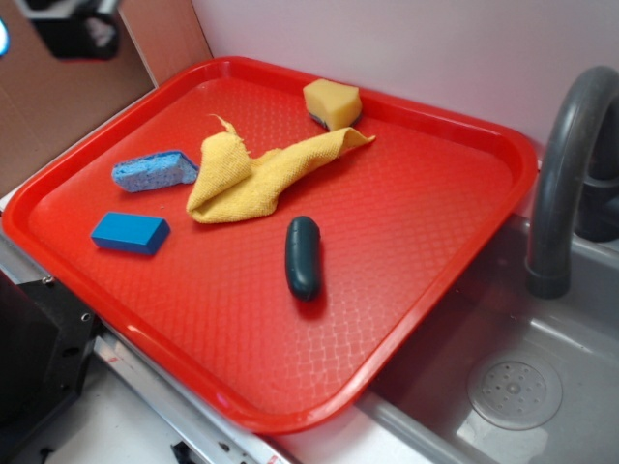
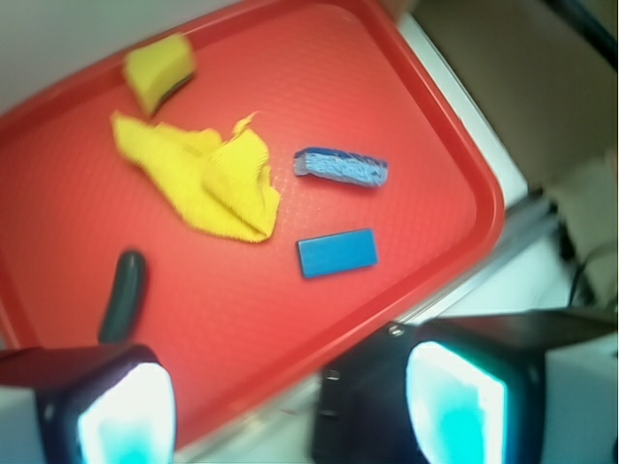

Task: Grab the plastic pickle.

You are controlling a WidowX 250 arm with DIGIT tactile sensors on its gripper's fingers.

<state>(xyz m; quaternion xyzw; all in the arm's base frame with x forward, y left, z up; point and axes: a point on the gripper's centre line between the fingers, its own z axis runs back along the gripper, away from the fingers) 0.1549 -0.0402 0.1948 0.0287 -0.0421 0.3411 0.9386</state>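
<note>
The plastic pickle (image 1: 303, 256), a dark teal-green capsule, lies flat near the middle of the red tray (image 1: 416, 232). In the wrist view the pickle (image 2: 124, 295) is at the lower left, just above my left finger pad (image 2: 121, 416). My gripper (image 2: 290, 406) is open and empty, and hangs high over the tray's (image 2: 416, 126) front-left edge. In the exterior view the gripper (image 1: 75, 27) shows only as a dark blurred shape at the top left, well away from the pickle.
On the tray lie a light blue sponge (image 1: 155, 170), a blue rectangular block (image 1: 130, 233), a crumpled yellow cloth (image 1: 251, 174) and a yellow sponge (image 1: 332, 102). A grey sink (image 1: 513, 387) with a faucet (image 1: 566, 164) is on the right. A black box (image 1: 39, 358) stands at the lower left.
</note>
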